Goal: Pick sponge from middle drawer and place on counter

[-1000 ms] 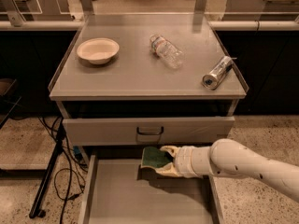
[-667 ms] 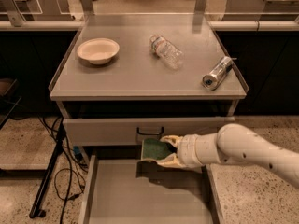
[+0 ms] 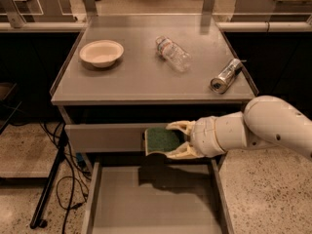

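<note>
My gripper point(image 3: 176, 140) is shut on the sponge point(image 3: 162, 140), green face towards the camera, pale yellow foam showing along its lower edge. It holds the sponge in the air above the open middle drawer point(image 3: 151, 204), in front of the shut upper drawer front point(image 3: 105, 136) and below the level of the counter point(image 3: 146, 72). The white arm reaches in from the right. The drawer's pale floor is bare, with the sponge's shadow on it.
On the counter stand a white bowl point(image 3: 101, 53) at the left, a clear plastic bottle point(image 3: 172, 53) lying in the middle and a silver can point(image 3: 226, 75) lying near the right rim. Cables and a black stand point(image 3: 48, 189) are on the floor at the left.
The gripper has lifted the sponge up out of the middle drawer, to the height of the upper drawer front. The arm has risen with it.
</note>
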`<act>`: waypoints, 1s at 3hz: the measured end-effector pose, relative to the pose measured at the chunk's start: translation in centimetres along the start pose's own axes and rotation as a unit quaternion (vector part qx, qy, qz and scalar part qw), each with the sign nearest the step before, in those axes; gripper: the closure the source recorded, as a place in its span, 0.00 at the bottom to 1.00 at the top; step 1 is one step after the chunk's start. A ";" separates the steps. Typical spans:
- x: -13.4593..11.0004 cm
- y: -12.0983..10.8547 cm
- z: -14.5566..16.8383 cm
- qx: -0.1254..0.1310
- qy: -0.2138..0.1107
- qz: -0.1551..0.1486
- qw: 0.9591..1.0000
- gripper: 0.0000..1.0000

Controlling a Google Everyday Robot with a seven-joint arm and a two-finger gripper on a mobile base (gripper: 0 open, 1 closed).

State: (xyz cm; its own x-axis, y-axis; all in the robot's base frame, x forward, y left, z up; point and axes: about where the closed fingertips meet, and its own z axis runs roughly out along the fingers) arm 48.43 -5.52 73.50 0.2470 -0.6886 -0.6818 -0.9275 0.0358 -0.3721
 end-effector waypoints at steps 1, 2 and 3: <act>-3.2 -0.3 -3.1 0.004 -0.004 -0.029 1.000 1.00; -7.8 -1.9 -7.3 0.028 -0.002 -0.060 0.998 1.00; -7.8 -1.9 -7.3 0.028 -0.002 -0.060 0.998 1.00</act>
State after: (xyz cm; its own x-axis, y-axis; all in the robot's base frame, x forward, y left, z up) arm 46.22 -5.52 84.16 0.3570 -0.6877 -0.6321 -0.8737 -0.0064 -0.4865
